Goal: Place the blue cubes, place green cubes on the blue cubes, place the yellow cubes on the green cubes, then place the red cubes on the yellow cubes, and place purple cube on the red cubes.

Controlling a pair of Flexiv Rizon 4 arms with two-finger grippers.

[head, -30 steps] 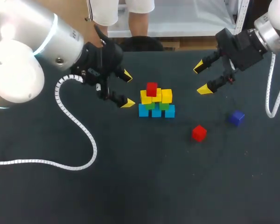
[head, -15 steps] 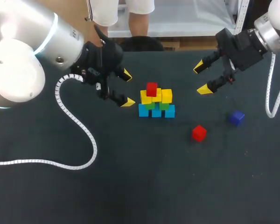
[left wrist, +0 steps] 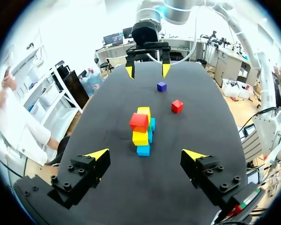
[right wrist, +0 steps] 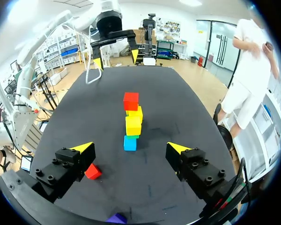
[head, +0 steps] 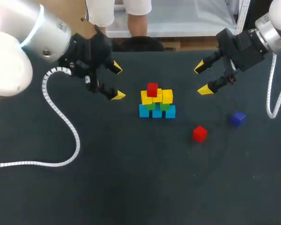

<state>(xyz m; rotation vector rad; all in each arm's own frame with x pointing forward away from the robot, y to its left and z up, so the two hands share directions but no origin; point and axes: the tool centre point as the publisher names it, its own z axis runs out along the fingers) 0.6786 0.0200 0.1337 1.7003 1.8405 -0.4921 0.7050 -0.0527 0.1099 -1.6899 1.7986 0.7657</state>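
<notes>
Cubes in blue [head: 157,112] sit lowest on the dark surface [head: 131,178], then small green cubes [head: 151,106], yellow cubes [head: 167,96] and a top red cube [head: 152,89]. A loose red cube [head: 199,133] and a purple cube [head: 237,117] lie nearby. Left jaws and right jaws are spread wide, empty.

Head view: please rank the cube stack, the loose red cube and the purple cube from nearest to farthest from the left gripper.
1. Cube stack, mid-table, just right of the left gripper.
2. Loose red cube, beyond the stack, to its right.
3. Purple cube, farthest, on the table's right side.
</notes>
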